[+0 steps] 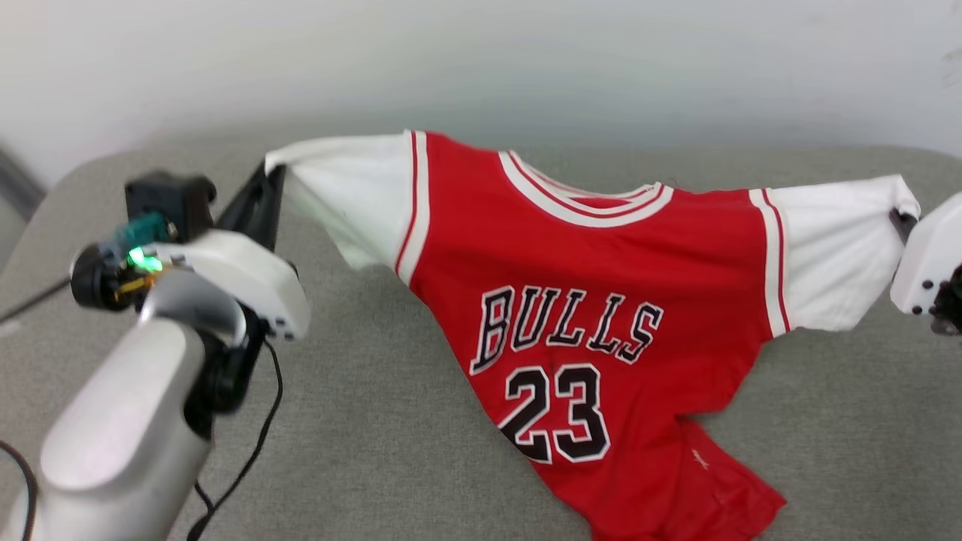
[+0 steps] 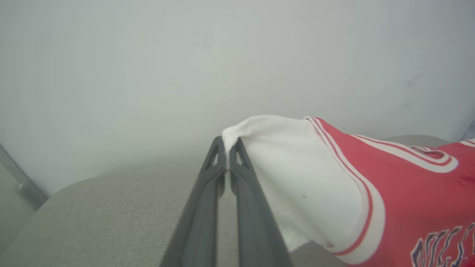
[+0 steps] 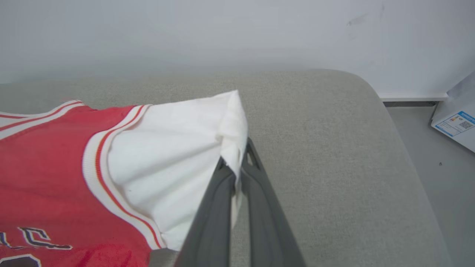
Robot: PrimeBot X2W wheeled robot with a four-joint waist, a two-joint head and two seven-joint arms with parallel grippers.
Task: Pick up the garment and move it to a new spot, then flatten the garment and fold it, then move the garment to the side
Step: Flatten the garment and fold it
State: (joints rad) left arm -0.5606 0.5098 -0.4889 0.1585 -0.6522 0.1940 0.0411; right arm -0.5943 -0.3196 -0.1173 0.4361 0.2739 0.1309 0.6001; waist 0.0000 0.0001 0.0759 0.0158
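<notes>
The garment [image 1: 571,300], a red jersey w/ white sleeves, hangs spread btwn both arms over a grey fabric-covered bench [image 1: 391,451], front side toward the head cam, so "BULLS" and "23" read upright.

Left jaws: closed tight on the tip of one white sleeve [image 1: 346,195]. In the left wrist view the two dark fingers [image 2: 207,193] meet at their tips w/ a pinch of white cloth squeezed btwn them, and the sleeve fans out to the right from there. That sleeve end is held up off the bench.

Right jaws: also closed, on the cuff of the other white sleeve [image 1: 834,248]. In the right wrist view the fingers [image 3: 217,207] clamp the bunched edge, w/ a strip of white fabric running down btwn them. In the head view this arm's white housing [image 1: 928,255] sits at the far right edge, touching the sleeve end.

Collar [image 1: 582,203] sags a bit btwn the shoulders. The body narrows downward and drapes toward the near edge of the bench. The lower hem [image 1: 706,488] is creased and folded on the right side.

The left arm's pale forearm [image 1: 120,436] fills the lower left of the head view, w/ a green light [image 1: 143,261] on the wrist and a black cable [image 1: 255,443] trailing over the bench. A plain pale wall [image 1: 481,60] stands behind. A white box w/ a blue label [image 3: 458,124] lies on the floor beyond the bench end.
</notes>
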